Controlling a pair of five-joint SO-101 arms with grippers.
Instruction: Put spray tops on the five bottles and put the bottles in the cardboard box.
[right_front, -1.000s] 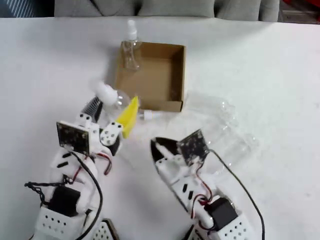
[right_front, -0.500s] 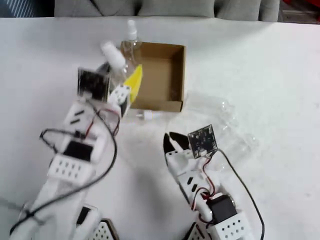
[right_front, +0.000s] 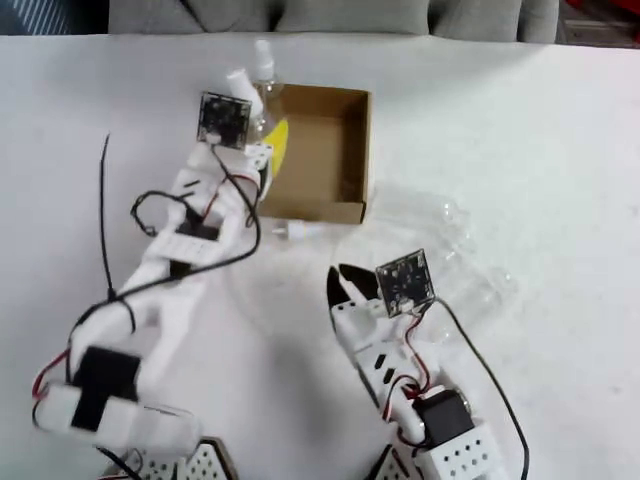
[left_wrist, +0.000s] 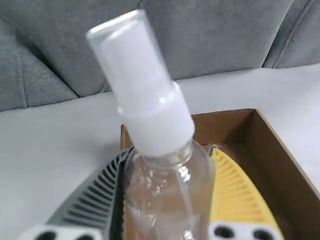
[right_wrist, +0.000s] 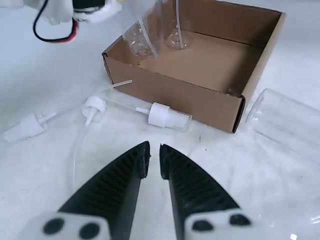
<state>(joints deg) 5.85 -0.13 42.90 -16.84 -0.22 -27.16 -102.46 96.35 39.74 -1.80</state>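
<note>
My left gripper (right_front: 260, 128), with one grey and one yellow finger, is shut on a clear bottle (left_wrist: 165, 185) that carries a white spray top (left_wrist: 145, 95). It holds that bottle (right_front: 241, 82) tilted at the far left corner of the cardboard box (right_front: 318, 165). A second capped bottle (right_front: 266, 62) stands in that corner. My right gripper (right_wrist: 154, 162) is slightly open with nothing in it, low over the table in front of the box (right_wrist: 190, 100). A loose spray top (right_wrist: 167, 116) with its tube lies just ahead of the right gripper (right_front: 340, 285).
Two more loose spray tops (right_wrist: 92, 106) (right_wrist: 27, 127) lie on the white table in front of the box. Clear uncapped bottles (right_front: 445, 225) (right_front: 485, 285) lie to the right of the box. A grey sofa (right_front: 330, 15) runs along the table's far edge.
The left arm has stretched forward, carrying the capped bottle from the box's near left corner to its far left corner. The right arm moved slightly to the right, then kept still.
</note>
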